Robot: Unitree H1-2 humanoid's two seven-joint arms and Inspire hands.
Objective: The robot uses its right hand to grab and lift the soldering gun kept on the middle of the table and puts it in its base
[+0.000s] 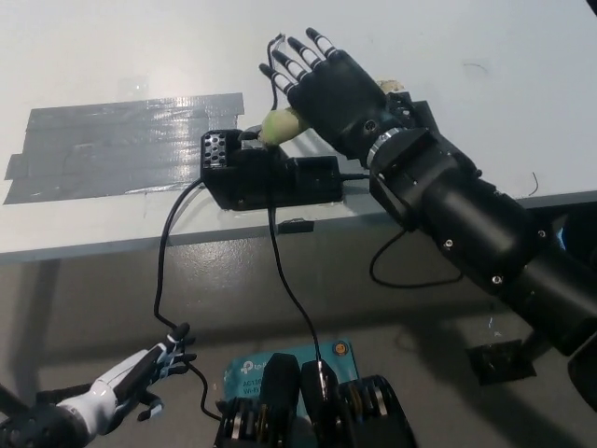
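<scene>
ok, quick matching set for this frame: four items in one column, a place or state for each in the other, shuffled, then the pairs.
Items:
1. right hand
2. left hand
3. soldering gun
4. grey tape

Places or states:
A. stuck flat on the table's left part
B. open above the table, fingers spread
C. low at the picture's lower left, below the table edge
D. yellow-green handle resting in the black base

Pairs: 1-B, 2-C, 3-D, 4-A
</scene>
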